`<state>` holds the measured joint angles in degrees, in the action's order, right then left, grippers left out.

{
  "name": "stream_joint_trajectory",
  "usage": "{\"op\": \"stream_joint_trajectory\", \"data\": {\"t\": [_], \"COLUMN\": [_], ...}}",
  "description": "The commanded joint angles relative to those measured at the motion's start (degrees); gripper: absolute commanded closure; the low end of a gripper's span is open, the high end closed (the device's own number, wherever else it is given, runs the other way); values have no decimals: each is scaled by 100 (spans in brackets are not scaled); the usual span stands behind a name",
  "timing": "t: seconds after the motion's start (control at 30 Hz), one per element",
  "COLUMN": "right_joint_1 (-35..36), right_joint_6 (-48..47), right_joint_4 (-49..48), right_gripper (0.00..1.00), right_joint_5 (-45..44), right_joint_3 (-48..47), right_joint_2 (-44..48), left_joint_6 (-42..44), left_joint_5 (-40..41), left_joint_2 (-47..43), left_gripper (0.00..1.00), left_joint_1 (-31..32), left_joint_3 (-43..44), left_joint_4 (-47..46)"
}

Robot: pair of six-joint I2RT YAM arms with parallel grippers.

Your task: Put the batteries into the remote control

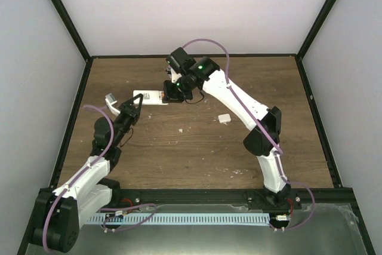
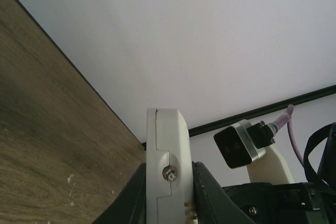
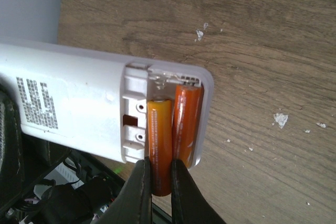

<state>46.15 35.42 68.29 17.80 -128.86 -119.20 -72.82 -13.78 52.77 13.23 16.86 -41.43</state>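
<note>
The white remote control (image 1: 147,96) is held back side up above the far left of the table, its battery bay open in the right wrist view (image 3: 79,114). My left gripper (image 1: 132,107) is shut on its left end, seen edge-on in the left wrist view (image 2: 167,171). My right gripper (image 3: 160,182) is starting to open at one orange battery (image 3: 159,140), which stands over the left slot with its near end sticking out past the remote's edge. The second battery (image 3: 185,121) lies in the right slot.
A small white square cover piece (image 1: 224,118) lies on the wooden table (image 1: 197,147) right of centre. White crumbs are scattered on the wood. Black frame rails border the table.
</note>
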Motion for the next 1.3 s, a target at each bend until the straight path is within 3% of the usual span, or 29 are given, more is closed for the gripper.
{"op": "stream_joint_trajectory", "data": {"t": [0.0, 0.2, 0.37, 0.6, 0.97, 1.1, 1.27], "right_joint_1": [-64, -80, -80, -93, -89, -97, -265], "right_joint_6": [-4, -18, -28, -35, -357, -570, -870], "right_joint_4": [-146, -233, -310, -339, -800, -1481, -2535], "right_gripper": [96, 92, 83, 80, 74, 65, 38], "right_joint_5": [-62, 35, 205, 73, -758, -1147, -1175], "right_joint_3": [-160, -166, -158, -169, 343, 1249, 2799], "right_joint_2": [-224, -268, -288, -156, 1105, 1867, 2794], "left_joint_6": [-54, -109, -130, -249, -557, -864, -1322], "left_joint_5": [-195, -195, -185, -140, -191, -202, -307], "left_joint_2": [-73, -92, -57, -48, -151, -265, -391], "left_gripper": [100, 100, 100, 100, 100, 100, 100], "left_joint_1": [84, 88, 93, 97, 94, 91, 92], "left_joint_3": [16, 51, 57, 38, 192, 263, 398], "left_joint_4": [-441, -397, -404, -441, -184, 105, 424]}}
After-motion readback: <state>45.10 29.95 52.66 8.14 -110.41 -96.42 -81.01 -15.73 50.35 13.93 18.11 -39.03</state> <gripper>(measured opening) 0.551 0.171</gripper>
